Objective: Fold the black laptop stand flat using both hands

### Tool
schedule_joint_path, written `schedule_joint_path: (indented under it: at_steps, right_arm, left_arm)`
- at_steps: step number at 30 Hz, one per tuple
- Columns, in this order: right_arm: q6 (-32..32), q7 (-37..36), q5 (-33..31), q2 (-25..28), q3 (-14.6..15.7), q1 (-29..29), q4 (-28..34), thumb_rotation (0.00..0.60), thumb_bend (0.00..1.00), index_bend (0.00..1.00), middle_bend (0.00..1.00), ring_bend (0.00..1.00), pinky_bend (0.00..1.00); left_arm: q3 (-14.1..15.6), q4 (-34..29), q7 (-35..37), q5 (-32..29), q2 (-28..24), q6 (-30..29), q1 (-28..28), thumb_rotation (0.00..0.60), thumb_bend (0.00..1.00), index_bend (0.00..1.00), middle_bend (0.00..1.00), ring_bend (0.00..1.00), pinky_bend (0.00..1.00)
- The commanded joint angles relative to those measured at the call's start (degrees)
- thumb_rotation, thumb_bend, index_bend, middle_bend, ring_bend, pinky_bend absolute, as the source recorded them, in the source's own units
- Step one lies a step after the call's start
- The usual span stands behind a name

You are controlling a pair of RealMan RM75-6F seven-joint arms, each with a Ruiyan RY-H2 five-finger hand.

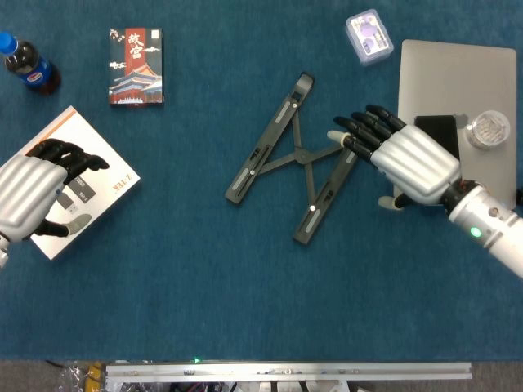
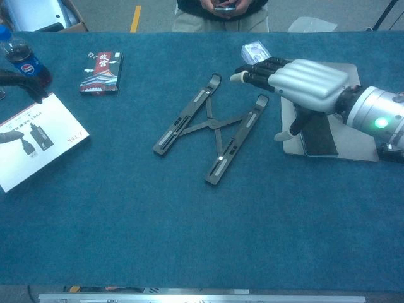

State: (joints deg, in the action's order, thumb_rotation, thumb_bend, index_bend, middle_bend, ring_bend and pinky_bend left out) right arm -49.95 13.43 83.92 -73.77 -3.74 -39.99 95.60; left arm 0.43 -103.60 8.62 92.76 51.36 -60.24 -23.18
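The black laptop stand [image 1: 298, 159] lies spread in an X on the blue cloth, mid-table; it also shows in the chest view [image 2: 211, 126]. My right hand [image 1: 404, 159] hovers palm down just right of it. Its fingers [image 1: 359, 131] stretch over the upper end of the stand's right rail. In the chest view this right hand [image 2: 303, 82] is above the rail and holds nothing. My left hand [image 1: 33, 196] hangs far to the left over a white product box, fingers loosely apart and empty. Only the left hand's fingertips [image 2: 19, 82] show in the chest view.
White product box at left, cola bottle [image 1: 29, 69] and card box [image 1: 136, 67] behind it. At right a silver laptop [image 1: 458, 73] carries a black phone [image 1: 437, 135] and a clear jar [image 1: 488, 129]. A purple box [image 1: 369, 35] sits at the back.
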Motion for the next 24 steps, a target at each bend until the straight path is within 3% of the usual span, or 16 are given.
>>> schedule_joint_path:
  at_steps: [1,12,24]
  right_arm:
    - [1.84,2.17,-1.94,-1.49,-0.25,-1.07,-2.35,0.6,0.0,0.0,0.01,0.0,0.04]
    - [7.26,7.11,-8.32,-5.91,-1.07,-4.92,-6.92,0.6,0.0,0.0,0.01,0.0,0.04]
    - [8.15,16.65,-12.53,-14.04,-0.49,-8.26,-15.05,0.6,0.0,0.0,0.01,0.0,0.04]
  left_arm:
    - [0.35,-0.12,0.1,0.09,-0.36,-0.71,0.39,0.6,0.25,0.24,0.31,0.19,0.16]
    - [2.43,0.8,2.53,0.63,-2.16,-5.84,3.86,0.6,0.25,0.24,0.31,0.19,0.16]
    - [3.37,3.43,6.53,1.25,-2.11,-8.48,5.48,0.6,0.25,0.24,0.31,0.19,0.16]
